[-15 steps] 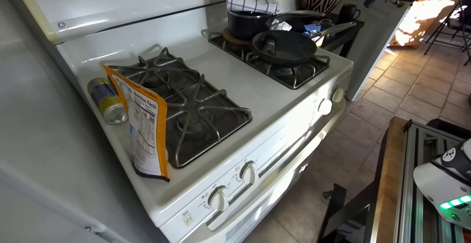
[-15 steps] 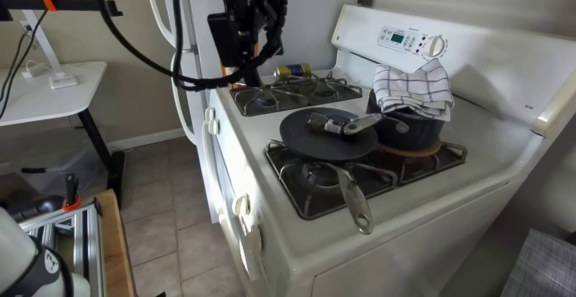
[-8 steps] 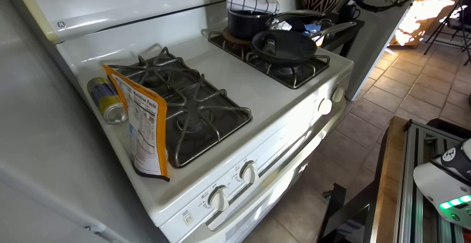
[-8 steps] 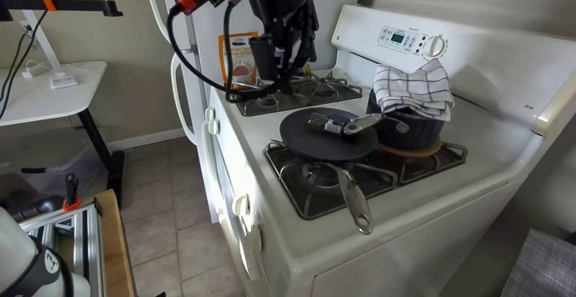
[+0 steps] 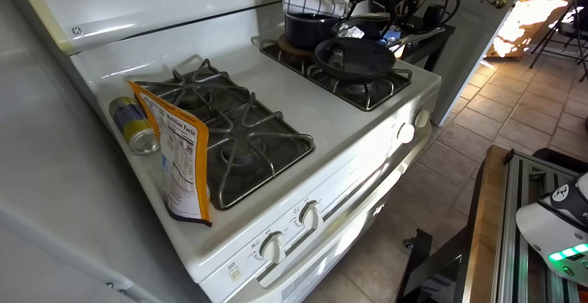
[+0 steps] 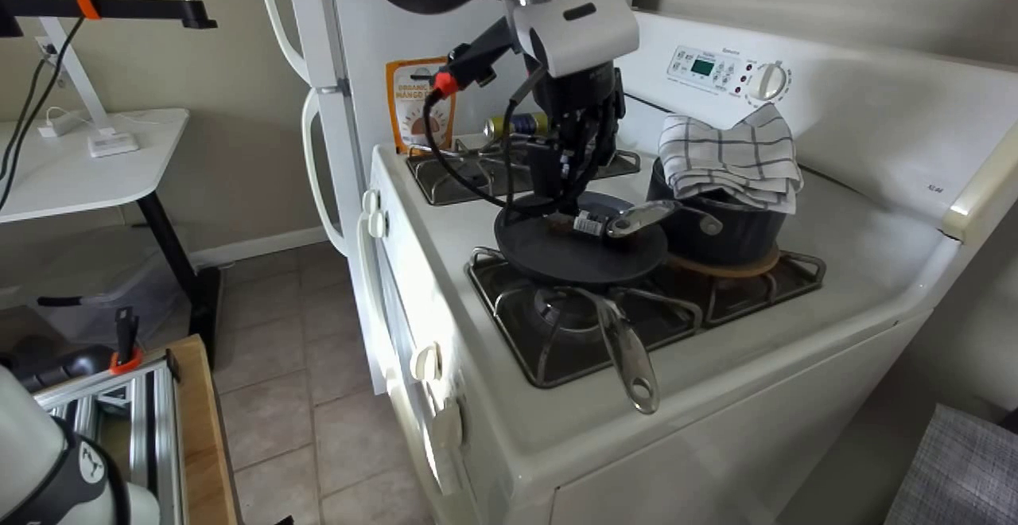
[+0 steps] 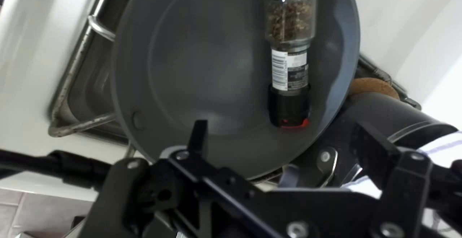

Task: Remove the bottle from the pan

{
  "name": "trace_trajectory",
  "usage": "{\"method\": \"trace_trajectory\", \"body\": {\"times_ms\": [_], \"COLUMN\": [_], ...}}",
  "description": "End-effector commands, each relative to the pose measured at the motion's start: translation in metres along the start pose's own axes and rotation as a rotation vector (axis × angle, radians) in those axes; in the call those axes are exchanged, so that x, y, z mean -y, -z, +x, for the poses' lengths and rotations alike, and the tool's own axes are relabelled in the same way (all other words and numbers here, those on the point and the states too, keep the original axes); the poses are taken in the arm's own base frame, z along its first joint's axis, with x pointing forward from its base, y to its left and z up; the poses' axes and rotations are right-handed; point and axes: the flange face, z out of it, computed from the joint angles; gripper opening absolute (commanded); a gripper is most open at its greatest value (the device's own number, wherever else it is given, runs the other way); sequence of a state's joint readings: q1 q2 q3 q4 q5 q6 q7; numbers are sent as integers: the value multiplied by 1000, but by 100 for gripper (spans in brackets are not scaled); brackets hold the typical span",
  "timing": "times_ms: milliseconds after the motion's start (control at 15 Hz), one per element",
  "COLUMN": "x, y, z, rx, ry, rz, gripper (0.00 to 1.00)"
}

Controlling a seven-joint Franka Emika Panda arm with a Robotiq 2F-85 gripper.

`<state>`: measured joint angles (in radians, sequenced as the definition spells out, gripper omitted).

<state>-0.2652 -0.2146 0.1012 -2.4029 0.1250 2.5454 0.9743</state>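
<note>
Metal is shining along the handle [image 6: 628, 354] of the pan [image 7: 205, 61], a long smooth bar ending in an oval hole, while the pan itself is wearing a dull, dark grey skin that is curving up into a shallow round rim. Beneath it, worn bars are forming a grate [image 7: 85, 123]. Just beside it a pot [image 6: 720, 231], dark and straight-walled, is sitting on a brown disc [image 6: 720, 270], with a folded checked cloth [image 6: 732, 151] draping over its top.

The bottle [image 7: 290, 57] is lying flat in the pan, near the rim on the pot's side. Its see-through body [image 7: 290, 20] is showing coarse brown flecks; a black-and-white label [image 7: 290, 68] with a barcode is wrapping its narrower middle, and a black cap [image 7: 288, 104] is ending it with a streak of red. Over the pan the gripper [image 7: 283, 137] is hanging, its black fingers [image 7: 198, 135] standing wide apart and holding nothing.

The stove [image 5: 275, 87] is spreading glossy and white under it all, light glaring on its front. Beside the other grate [image 5: 280, 135] an orange-edged pouch [image 5: 179, 170] is standing and a yellow-and-purple can [image 5: 133, 126] is lying. A tiled floor [image 5: 505, 124] is stretching away, and in an exterior view a white table [image 6: 87, 183] is standing by a beige wall [image 6: 231, 111].
</note>
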Motion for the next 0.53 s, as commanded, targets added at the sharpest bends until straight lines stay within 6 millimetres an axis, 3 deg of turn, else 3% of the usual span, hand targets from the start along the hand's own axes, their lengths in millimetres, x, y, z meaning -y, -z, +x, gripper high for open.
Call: {"method": "trace_trajectory", "body": {"times_ms": [0, 467], "x": [34, 63], "y": [-31, -66], "z": [-1, -16], "rx": [-6, 48], "ry": [-13, 50], "rz": [-65, -222], "gripper": [100, 100]}}
